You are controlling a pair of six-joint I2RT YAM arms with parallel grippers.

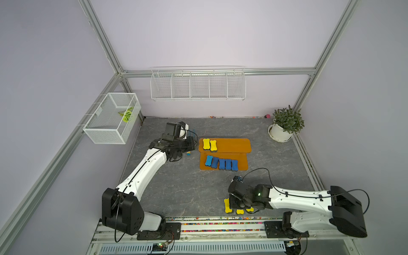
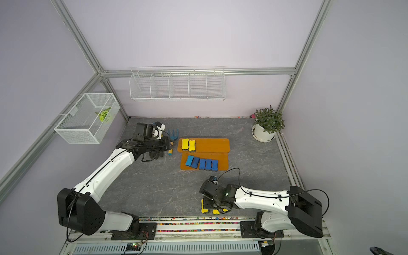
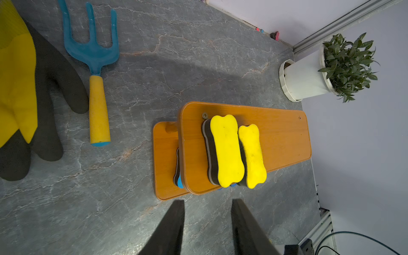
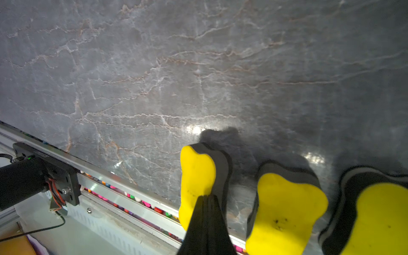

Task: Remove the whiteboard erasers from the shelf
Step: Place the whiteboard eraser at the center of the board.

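The orange-brown shelf point(image 1: 234, 144) stands mid-table. Two yellow whiteboard erasers point(image 1: 206, 143) point(image 3: 227, 150) lie side by side on its upper tier. Several blue erasers point(image 1: 221, 163) sit in a row on the lower tier. My left gripper point(image 3: 208, 200) is open and empty, just left of the shelf's end in both top views point(image 1: 191, 144). Three yellow erasers point(image 1: 227, 206) point(image 4: 284, 203) lie on the table by the front edge. My right gripper point(image 4: 207, 196) hangs shut over the leftmost of them point(image 4: 196, 174), its fingers pressed together with nothing between.
A blue hand fork with a yellow handle point(image 3: 97, 88) and a yellow-and-black glove point(image 3: 19, 88) lie beside the left arm. A potted plant point(image 1: 284, 125) stands at the back right. A white mesh basket point(image 1: 110, 121) and a wire rack point(image 1: 197, 85) hang on the walls.
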